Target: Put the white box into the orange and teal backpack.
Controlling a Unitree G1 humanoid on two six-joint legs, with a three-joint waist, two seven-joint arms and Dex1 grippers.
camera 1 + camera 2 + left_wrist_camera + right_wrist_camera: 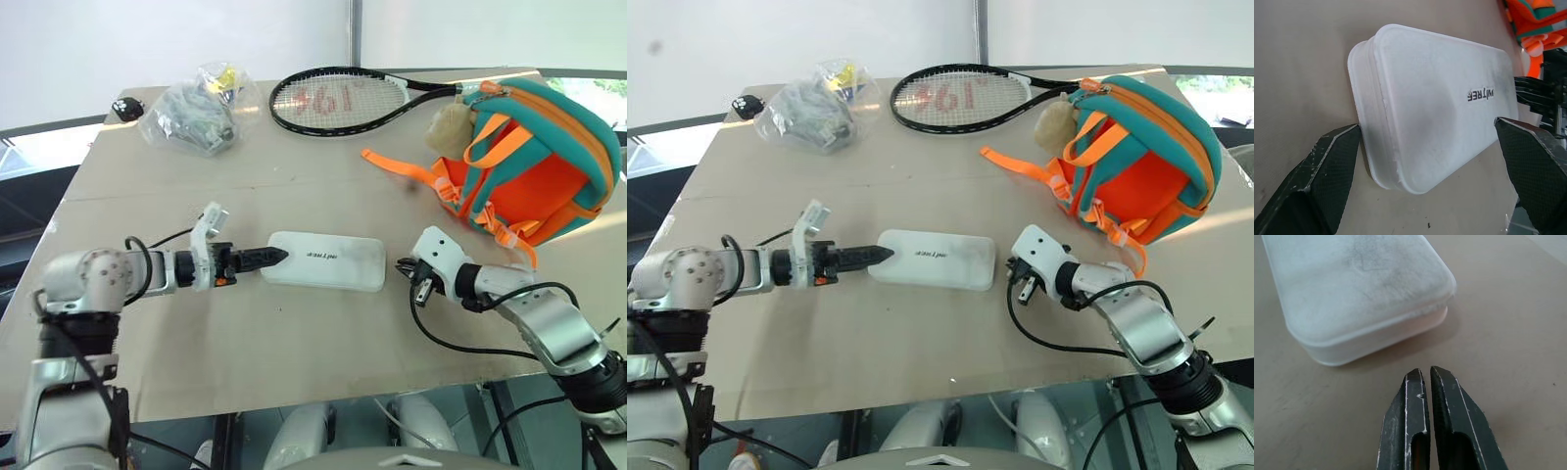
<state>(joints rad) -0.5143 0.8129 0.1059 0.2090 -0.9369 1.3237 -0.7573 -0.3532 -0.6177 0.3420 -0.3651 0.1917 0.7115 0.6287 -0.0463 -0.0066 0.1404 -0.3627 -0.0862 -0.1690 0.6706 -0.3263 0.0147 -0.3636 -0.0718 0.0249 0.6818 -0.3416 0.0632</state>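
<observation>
- Left wrist view: left gripper (1427,169) spread wide around the white box (1435,103) end, lettering readable.
- Right wrist view: right gripper (1425,377) pressed together, empty, just short of the box.
- Orange and teal backpack (534,162) lies at two o'clock.

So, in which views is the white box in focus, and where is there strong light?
Left wrist view: white box sharp, lettering readable. Right wrist view: box blurred, right gripper sharp. Left eye view: bright light behind the table; soft shadow beside the backpack.
</observation>
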